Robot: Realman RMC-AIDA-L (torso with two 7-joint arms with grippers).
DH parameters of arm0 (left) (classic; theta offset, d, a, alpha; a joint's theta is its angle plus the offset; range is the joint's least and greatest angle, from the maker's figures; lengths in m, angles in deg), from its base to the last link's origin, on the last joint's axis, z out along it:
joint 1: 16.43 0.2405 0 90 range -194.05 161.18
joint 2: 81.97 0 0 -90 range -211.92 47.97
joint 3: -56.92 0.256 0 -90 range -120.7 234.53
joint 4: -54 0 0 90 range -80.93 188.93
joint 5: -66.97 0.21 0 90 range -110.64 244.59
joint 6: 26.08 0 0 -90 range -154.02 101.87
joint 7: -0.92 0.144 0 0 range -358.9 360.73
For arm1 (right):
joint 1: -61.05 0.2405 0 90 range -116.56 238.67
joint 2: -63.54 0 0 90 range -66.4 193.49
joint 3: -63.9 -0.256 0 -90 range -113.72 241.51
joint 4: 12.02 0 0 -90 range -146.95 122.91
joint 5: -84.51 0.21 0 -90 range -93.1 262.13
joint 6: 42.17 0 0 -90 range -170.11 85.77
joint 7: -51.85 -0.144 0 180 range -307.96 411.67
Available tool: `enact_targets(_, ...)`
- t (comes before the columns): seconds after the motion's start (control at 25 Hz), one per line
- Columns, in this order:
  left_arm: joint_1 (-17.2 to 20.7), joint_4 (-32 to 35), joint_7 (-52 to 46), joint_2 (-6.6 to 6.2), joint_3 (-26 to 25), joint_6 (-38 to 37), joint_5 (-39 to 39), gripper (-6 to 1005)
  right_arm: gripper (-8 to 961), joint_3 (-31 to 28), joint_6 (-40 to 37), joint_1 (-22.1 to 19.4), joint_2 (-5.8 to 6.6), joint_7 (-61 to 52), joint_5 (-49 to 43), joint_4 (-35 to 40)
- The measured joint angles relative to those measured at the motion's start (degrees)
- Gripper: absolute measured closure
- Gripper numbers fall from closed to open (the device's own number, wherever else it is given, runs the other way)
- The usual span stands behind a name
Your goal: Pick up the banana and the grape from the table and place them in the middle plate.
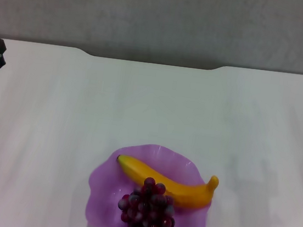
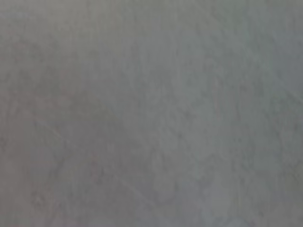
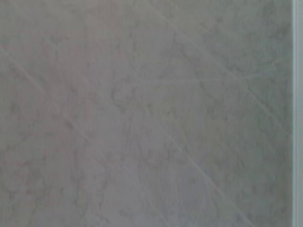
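Lying across the middle plate (image 1: 104, 182), the banana (image 1: 168, 183) points stem-right.

Beyond the far edge of the white tabletop (image 1: 153, 102) stands a grey mottled wall (image 1: 163, 15). Both wrist views show only similar grey, faintly veined surface. Lighting is even and diffuse.

The table (image 1: 55, 135) lay open out to both side edges and the notched far edge; only the purple plate (image 1: 101, 187) at the near edge, carrying banana (image 1: 170, 185) and grapes (image 1: 150, 213), blocked passage.
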Motion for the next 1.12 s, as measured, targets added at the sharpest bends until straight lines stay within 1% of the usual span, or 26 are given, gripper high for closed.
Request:
enact_targets(0.32,-0.63,0.11,-0.16,0.1,-0.05,-0.08,-0.01,137,159,0.06,-0.03,-0.07,0.0,0.03,-0.05,0.0)
enact_targets(1.12,-0.17,-0.33,-0.31,0.29,-0.04,-0.1,-0.01,138,159,1.17,-0.04,-0.23,0.0,0.09,-0.04,0.53)
